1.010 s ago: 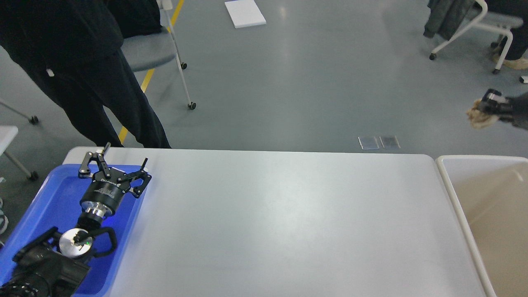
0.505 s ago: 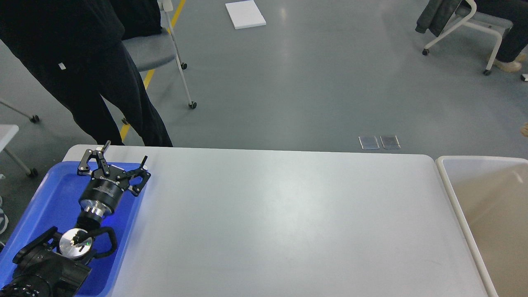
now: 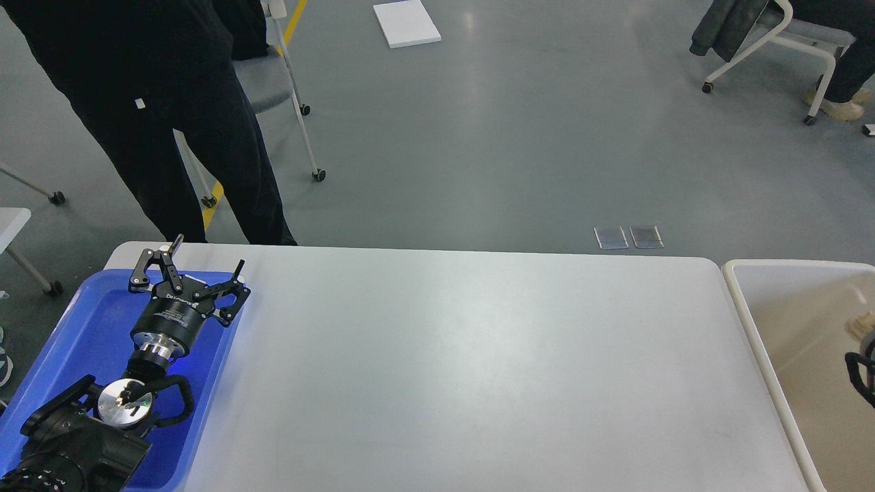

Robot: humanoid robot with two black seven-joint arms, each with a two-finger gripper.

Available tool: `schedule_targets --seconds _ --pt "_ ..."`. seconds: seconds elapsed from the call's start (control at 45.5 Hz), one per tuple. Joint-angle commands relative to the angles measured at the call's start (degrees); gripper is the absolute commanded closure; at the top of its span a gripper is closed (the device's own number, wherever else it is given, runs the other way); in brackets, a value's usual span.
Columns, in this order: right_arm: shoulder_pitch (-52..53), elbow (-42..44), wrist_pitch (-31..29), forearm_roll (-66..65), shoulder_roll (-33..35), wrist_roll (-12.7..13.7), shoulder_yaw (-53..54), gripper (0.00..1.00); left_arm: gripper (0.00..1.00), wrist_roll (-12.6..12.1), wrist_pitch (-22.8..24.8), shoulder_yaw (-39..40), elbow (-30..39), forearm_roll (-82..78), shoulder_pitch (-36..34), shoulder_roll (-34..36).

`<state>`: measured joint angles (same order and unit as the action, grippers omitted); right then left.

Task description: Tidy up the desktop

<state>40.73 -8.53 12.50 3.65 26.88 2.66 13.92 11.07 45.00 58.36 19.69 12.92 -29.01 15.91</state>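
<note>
A large, smooth, light grey-white rectangular desktop [image 3: 465, 369] with rounded corners fills the lower middle of the head view, running from the left side almost to the right edge. At its left end sits a bright blue plastic tray [image 3: 75, 328] with a raised rim, its right edge lying on the desktop surface. The robot's black left arm reaches in from the lower left corner and lies over this tray, ending in the left gripper [image 3: 195, 266], whose two black fingers are spread wide apart with nothing between them, their tips hovering around the tray's far rim. Just beside the desktop's right end stands a beige bin with a cream rim [image 3: 742, 307], open at the top. At the right edge of the view, over the inside of that bin, a small dark curved part of the right arm [image 3: 861, 372] shows; its far end is cut off, so I cannot tell how its jaws stand. A small pale tan scrap [image 3: 863, 324] shows just above it, still up in the air at the right gripper. Beyond the desktop is a grey floor, where a person in black clothing [image 3: 171, 102] stands near the far left corner, beside a grey wheeled chair [image 3: 273, 82]. A white flat board [image 3: 406, 22] lies on the floor farther back.
</note>
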Motion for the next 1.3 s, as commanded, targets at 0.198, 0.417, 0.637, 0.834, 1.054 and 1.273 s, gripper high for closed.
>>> schedule_targets --seconds 0.198,0.417,0.637,0.834,1.054,1.273 --pt "-4.08 2.38 -1.17 2.15 -2.53 -0.02 4.80 0.40 0.00 0.00 0.00 0.00 0.00 0.00 0.00 -0.01" --pt "-4.26 2.21 -2.22 1.97 -2.09 -0.02 6.65 0.00 0.00 0.00 0.00 0.00 0.00 0.00 0.00 -0.01" --pt "-3.65 1.42 -2.40 1.36 -1.92 -0.11 6.30 0.00 0.00 0.00 0.00 0.00 0.00 0.00 0.00 -0.01" --pt "-2.33 1.33 -2.40 1.45 -2.01 -0.02 6.74 0.00 0.00 0.00 0.00 0.00 0.00 0.00 -0.09 -0.01" --pt "1.98 -0.69 -2.40 1.53 -0.25 -0.02 7.09 0.00 0.00 0.00 0.00 0.00 0.00 0.00 -0.09 -0.01" --pt "4.62 -18.86 -2.05 2.15 9.67 0.06 9.98 0.00 0.00 0.00 0.00 0.00 0.00 0.00 -0.09 -0.01"
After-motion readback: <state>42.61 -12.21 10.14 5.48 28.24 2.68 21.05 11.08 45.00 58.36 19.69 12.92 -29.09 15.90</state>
